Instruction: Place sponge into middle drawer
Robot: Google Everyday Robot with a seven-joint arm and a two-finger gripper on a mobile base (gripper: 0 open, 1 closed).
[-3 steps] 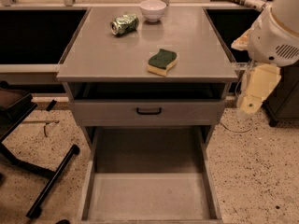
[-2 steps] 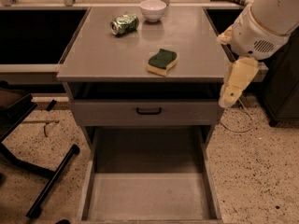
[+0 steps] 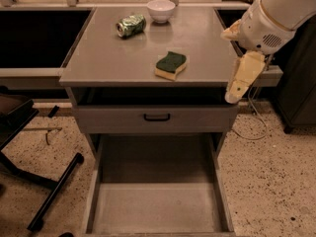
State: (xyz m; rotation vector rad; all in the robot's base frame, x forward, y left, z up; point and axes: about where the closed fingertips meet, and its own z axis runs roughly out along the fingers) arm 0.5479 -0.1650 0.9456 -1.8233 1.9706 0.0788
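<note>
1. Since the earlier frames the gripper (image 3: 232, 94) has swung left, closing in on the cabinet; the sponge (image 3: 171, 65) has not shifted.
2. The landmark is the closed drawer front (image 3: 113, 118) with the black handle. The gripper hangs above and to the right of it, just off the right corner of the cabinet top (image 3: 118, 58), pointing down. Whether the pincer is wide or narrow cannot be told, but it holds nothing.
3. The sponge lies above the drawer front, on the cabinet top near its front edge, slightly right of the handle and well apart from the gripper.
4. The middle drawer (image 3: 155, 209) stands pulled out below and in front of the drawer front, its floor bare.
5. The crushed can (image 3: 130, 25) and the white bowl (image 3: 161, 10) sit far behind the drawer front, at the back of the top.
6. The sponge probably handles light and soft, squashing under pressure. Its scrub face is rough rather than slippery, and nothing about it is fragile. A pinch across the short width, on the yellow foam flanks, looks best.
7. It lies flat, green side up. Its long axis runs diagonally, from front-left to back-right.
</note>
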